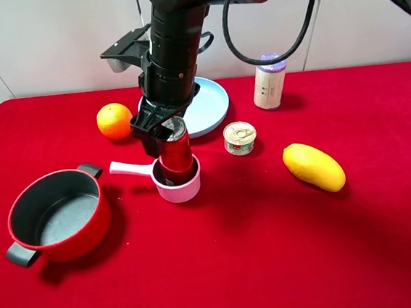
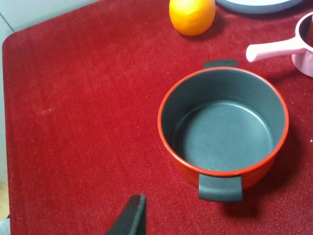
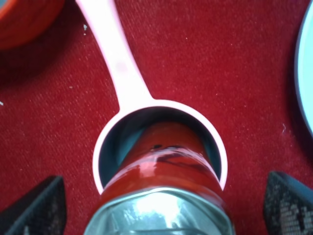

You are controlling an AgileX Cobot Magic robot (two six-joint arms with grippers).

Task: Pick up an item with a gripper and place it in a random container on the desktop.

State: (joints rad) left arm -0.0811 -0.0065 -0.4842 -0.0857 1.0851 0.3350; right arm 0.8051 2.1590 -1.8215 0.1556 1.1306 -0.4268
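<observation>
The tall red can [image 1: 176,154] with a silver top stands upright inside the small pink saucepan [image 1: 187,189], whose pale handle points left. My right gripper [image 1: 167,131] hangs straight over the can on the bulky black arm. In the right wrist view the can [image 3: 164,166] sits in the saucepan [image 3: 100,152], and the gripper [image 3: 161,198] has its black fingers [image 3: 41,205] spread wide on either side, clear of the can. Of my left gripper only one black finger [image 2: 131,215] shows, above the red cloth [image 2: 73,122] beside the red pot.
A red two-handled pot [image 1: 57,214] stands at the left. An orange [image 1: 115,121] and a blue plate [image 1: 211,102] lie behind the saucepan. A short gold-lidded tin [image 1: 239,137], a yellow mango [image 1: 313,166] and a white cylinder with a purple lid [image 1: 269,81] are to the right.
</observation>
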